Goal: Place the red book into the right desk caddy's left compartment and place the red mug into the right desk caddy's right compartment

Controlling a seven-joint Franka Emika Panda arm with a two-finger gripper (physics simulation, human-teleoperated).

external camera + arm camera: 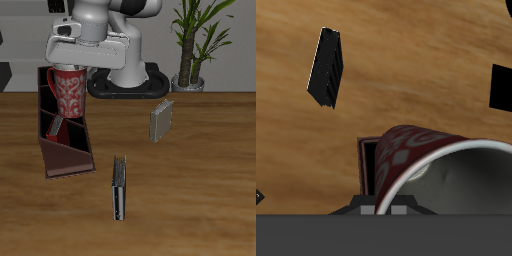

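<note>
My gripper [68, 70] is shut on the rim of the red mug [68, 95], which has a white pattern. It holds the mug upright over the far-back end of the right desk caddy [78, 165], a long dark maroon box; I cannot tell whether the mug's base rests inside. In the wrist view the mug [431, 165] fills the frame by my gripper [391, 205], with a caddy wall [368, 160] beside it. A thin dark-red book [57, 127] leans slanted inside the caddy's front section, nearer the front edge than the mug.
A black book with a pale edge [119, 188] stands on the table near the front edge and also shows in the wrist view [328, 65]. A grey book [160, 122] stands mid-table. The robot base [130, 85] and a potted plant [190, 50] are at the back.
</note>
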